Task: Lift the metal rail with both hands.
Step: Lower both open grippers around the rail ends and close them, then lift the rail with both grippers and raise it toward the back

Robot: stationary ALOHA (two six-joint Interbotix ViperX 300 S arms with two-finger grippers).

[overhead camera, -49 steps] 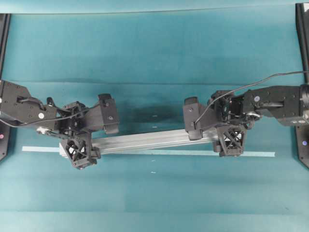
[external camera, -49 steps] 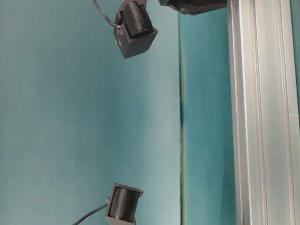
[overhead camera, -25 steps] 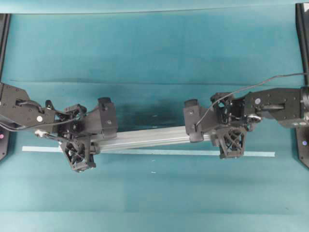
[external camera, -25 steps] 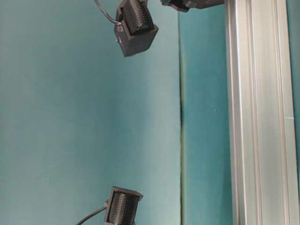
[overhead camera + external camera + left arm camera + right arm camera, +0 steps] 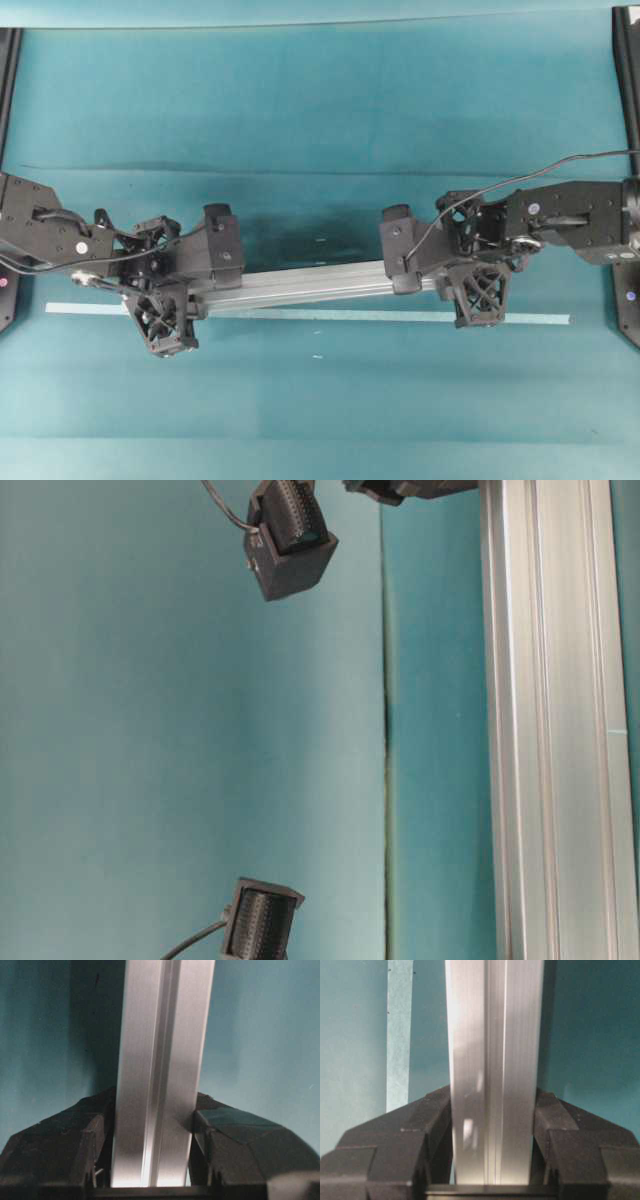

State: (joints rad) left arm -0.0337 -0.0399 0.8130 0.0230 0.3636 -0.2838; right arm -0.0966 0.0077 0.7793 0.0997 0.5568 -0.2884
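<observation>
teal cloth-covered table (image 5: 320, 90) filled the whole overhead frame. long straight silver grooved aluminium rail (image 5: 310, 285) ran across the middle of that view, tilted slightly, right end higher in frame than left. its dark shadow sat on the cloth just above it near centre frame. in the table-level view the rail (image 5: 560, 720) ran top to bottom along the right edge of the frame.

thin flat pale tape strip (image 5: 330, 315) lay on the cloth just below the rail, running nearly level from left to right of frame; also visible at the upper left of the right wrist view (image 5: 399, 1035).

black left gripper with lattice-patterned fingers (image 5: 165, 300) sat at the rail's left end, clamped on it: in the left wrist view both black fingers (image 5: 85, 1150) pressed against the rail's sides (image 5: 160, 1070).

black right gripper with lattice-patterned fingers (image 5: 470, 275) sat at the rail's right end, likewise clamped, fingers (image 5: 565, 1140) tight to both faces of the rail (image 5: 495, 1070).

two small black ribbed camera blocks (image 5: 290, 535) with cables showed at the top and bottom left-centre of the table-level view.
</observation>
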